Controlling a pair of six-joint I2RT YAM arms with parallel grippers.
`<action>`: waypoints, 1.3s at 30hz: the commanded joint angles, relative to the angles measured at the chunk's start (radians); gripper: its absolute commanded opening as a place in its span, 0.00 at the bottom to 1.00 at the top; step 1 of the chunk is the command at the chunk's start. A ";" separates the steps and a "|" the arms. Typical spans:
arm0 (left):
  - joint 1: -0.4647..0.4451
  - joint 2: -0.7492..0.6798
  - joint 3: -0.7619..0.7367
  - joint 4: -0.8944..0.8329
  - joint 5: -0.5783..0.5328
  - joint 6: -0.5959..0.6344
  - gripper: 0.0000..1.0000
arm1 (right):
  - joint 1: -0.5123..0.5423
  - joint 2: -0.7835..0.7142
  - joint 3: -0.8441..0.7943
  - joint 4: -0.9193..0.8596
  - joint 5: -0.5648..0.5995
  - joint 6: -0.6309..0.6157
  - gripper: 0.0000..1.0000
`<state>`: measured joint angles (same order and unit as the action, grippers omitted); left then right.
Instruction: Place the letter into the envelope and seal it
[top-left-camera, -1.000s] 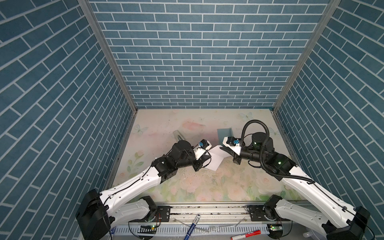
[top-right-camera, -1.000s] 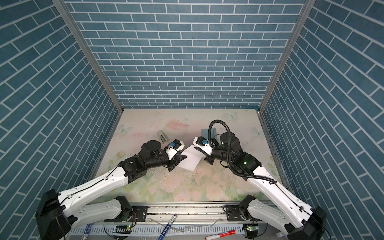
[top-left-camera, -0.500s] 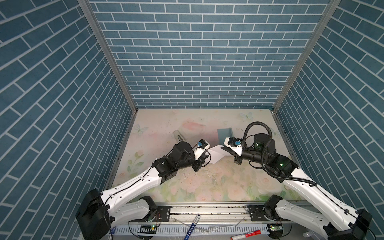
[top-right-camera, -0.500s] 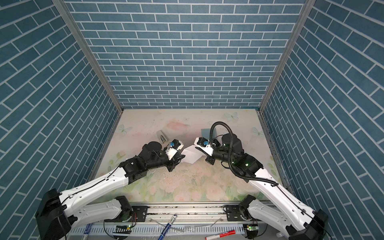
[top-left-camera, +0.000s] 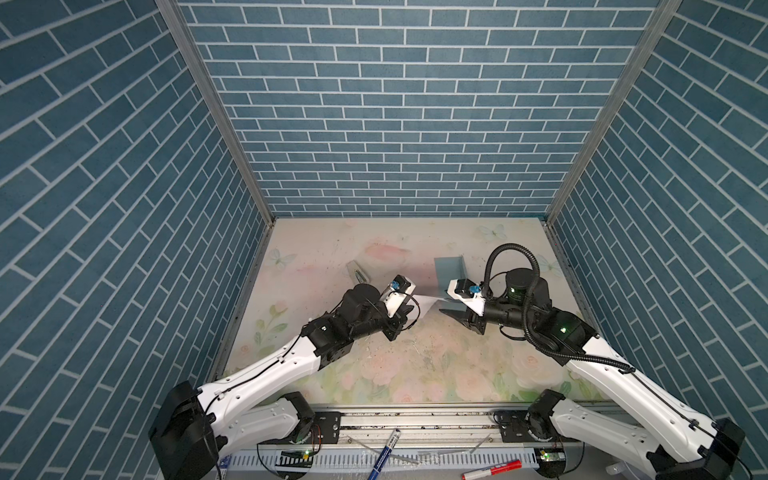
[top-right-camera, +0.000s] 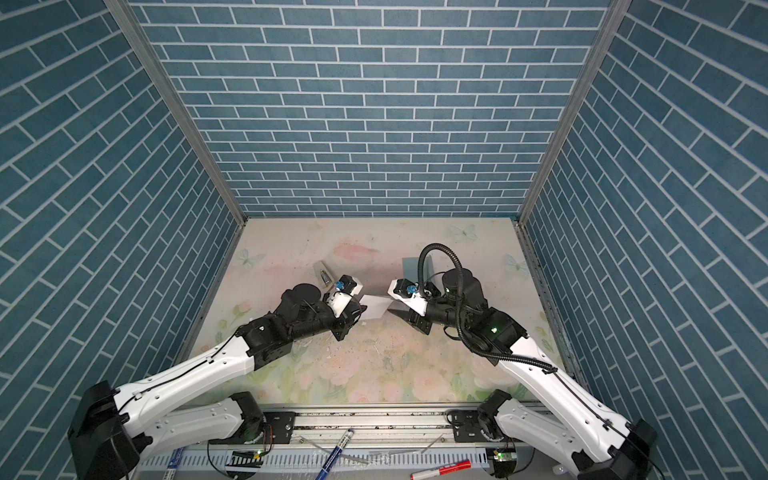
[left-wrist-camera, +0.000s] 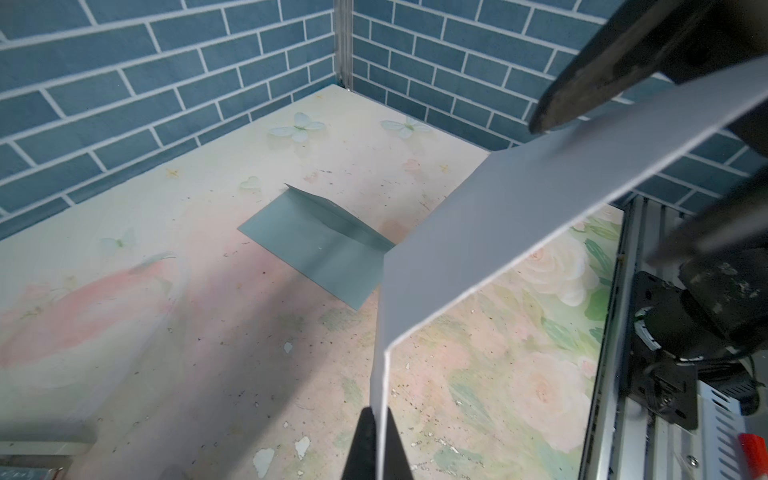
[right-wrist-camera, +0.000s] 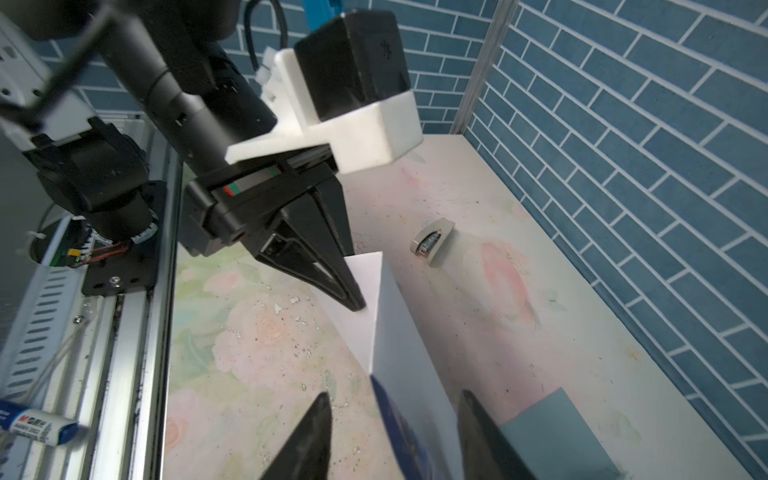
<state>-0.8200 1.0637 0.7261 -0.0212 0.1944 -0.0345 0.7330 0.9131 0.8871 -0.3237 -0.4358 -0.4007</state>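
Left end effector (right-wrist-camera: 356, 303) clamps letter (left-wrist-camera: 519, 232) — creased, white

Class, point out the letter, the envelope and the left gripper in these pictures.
letter (left-wrist-camera: 519, 232): left wrist view, on its blank face.
envelope (left-wrist-camera: 307, 245): left wrist view, on its flat body.
left gripper (right-wrist-camera: 354, 300): right wrist view, between its fingertips.

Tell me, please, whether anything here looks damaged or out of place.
The table surface is chipped, with white flakes scattered around its middle. The letter and envelope look intact.
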 joint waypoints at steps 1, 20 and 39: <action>0.006 -0.035 -0.025 0.034 -0.060 0.010 0.00 | 0.003 -0.062 0.041 -0.096 -0.096 -0.002 0.60; 0.007 -0.145 -0.202 0.234 0.047 0.168 0.00 | 0.000 -0.088 0.191 -0.150 -0.220 0.055 0.75; 0.006 -0.162 -0.229 0.355 0.195 0.204 0.00 | -0.003 0.270 0.357 -0.310 -0.288 0.016 0.72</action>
<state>-0.8165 0.9146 0.5098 0.2909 0.3607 0.1623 0.7311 1.1702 1.1870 -0.6079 -0.6582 -0.3645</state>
